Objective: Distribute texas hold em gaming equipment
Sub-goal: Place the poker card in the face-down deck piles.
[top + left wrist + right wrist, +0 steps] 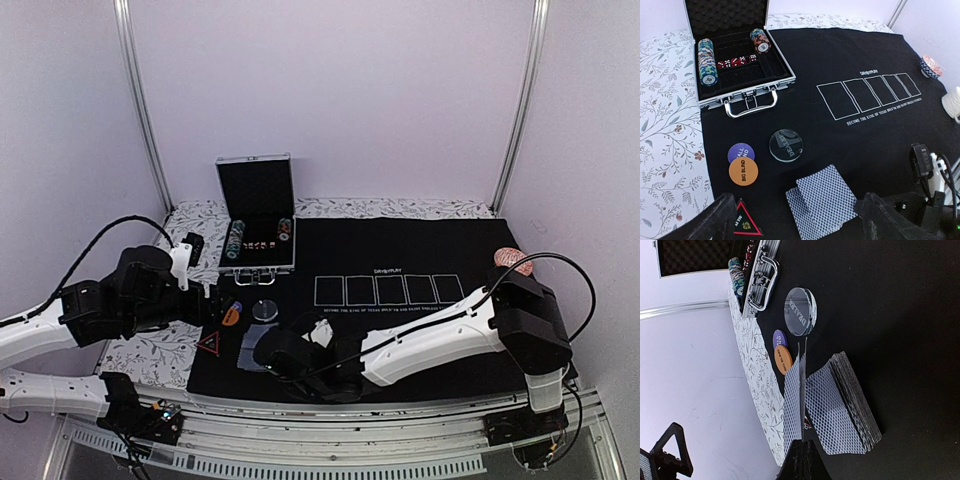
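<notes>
— What's largest?
— The black felt mat (880, 150). Then the ribbed aluminium chip case (747, 95), lid up, well beyond the left gripper (797, 200), whose fingers stand spread.
— The cards?
— The cross-hatched deck (822, 200) lies between those fingers. The right gripper (801, 447) pinches one card (795, 400) upright just beside the deck. Then come the clear round dealer disc (786, 146), the orange chip (743, 171) and the red triangle marker (746, 225), which is just beside one spread finger.
</notes>
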Robot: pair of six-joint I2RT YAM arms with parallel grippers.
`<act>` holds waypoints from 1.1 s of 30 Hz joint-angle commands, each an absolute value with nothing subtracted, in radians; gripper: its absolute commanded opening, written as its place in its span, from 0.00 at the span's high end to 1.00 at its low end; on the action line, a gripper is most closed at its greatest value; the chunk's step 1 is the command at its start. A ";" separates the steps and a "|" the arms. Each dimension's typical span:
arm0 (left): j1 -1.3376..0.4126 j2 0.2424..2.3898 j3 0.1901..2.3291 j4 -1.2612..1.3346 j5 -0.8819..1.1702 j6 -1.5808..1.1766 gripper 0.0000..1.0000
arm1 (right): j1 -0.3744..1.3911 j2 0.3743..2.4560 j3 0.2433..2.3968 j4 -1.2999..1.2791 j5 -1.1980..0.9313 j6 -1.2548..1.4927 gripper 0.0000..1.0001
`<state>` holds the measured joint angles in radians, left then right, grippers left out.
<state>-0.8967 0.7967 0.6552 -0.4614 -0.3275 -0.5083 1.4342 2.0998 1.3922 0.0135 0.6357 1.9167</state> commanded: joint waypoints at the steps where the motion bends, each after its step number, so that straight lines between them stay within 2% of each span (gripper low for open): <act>1: -0.885 0.794 0.637 -0.448 -0.338 -0.502 0.11 | 1.438 2.132 1.419 -0.029 0.652 1.975 0.98; 22: -0.882 0.776 0.621 -0.453 -0.330 -0.503 0.11 | 1.438 2.166 1.426 -0.027 0.622 2.010 0.97; 28: -0.881 0.781 0.613 -0.450 -0.318 -0.512 0.11 | 1.438 2.162 1.420 -0.027 0.592 1.998 0.82; 30: -0.881 0.780 0.604 -0.446 -0.304 -0.523 0.11 | 1.437 2.154 1.412 -0.036 0.589 1.995 0.70; 33: -0.881 0.780 0.580 -0.428 -0.282 -0.541 0.11 | 1.438 2.141 1.406 -0.057 0.595 1.996 0.60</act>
